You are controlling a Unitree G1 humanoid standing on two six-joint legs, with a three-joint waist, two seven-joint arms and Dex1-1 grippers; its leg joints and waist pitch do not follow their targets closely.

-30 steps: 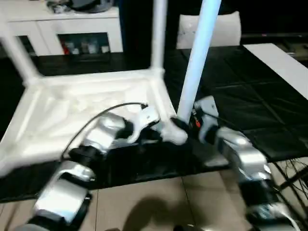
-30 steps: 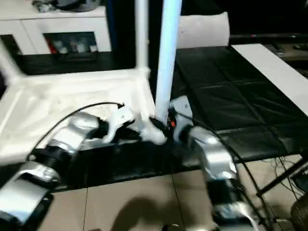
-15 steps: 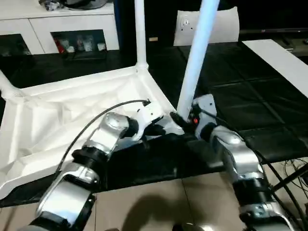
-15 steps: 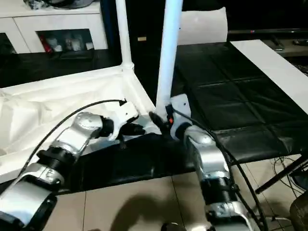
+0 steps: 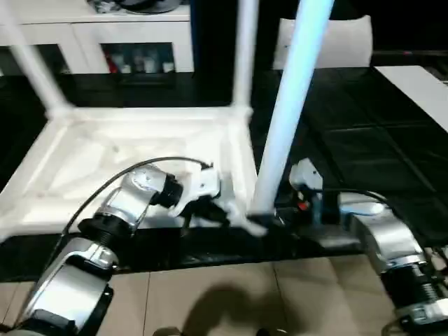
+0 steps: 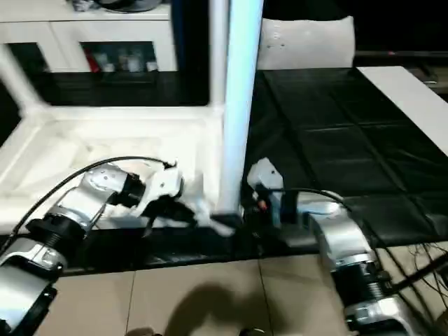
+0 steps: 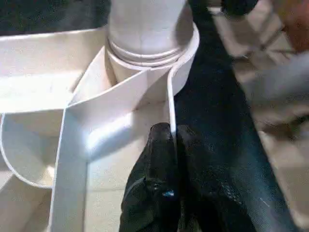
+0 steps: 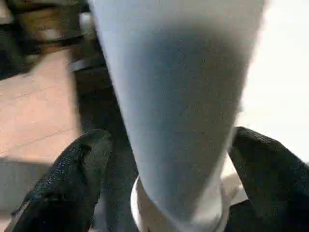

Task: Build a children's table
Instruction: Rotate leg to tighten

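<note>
While table top (image 5: 140,150) lies underside-up on black worktop (image 5: 364,140), your left gripper (image 7: 169,145) has jaws pinching its near rim wall beside near-right corner socket (image 7: 145,58). Right gripper (image 8: 159,164) jaws spread around leg (image 5: 283,119) standing upright in that socket. Two far legs (image 5: 243,56) also upright.

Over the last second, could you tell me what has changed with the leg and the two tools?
The near leg stands at about the same angle as a second ago in its corner socket. The right tool still straddles its base with open fingers, and the left tool still pinches the tabletop rim. The two far legs remain in place; the camera shifted.
</note>
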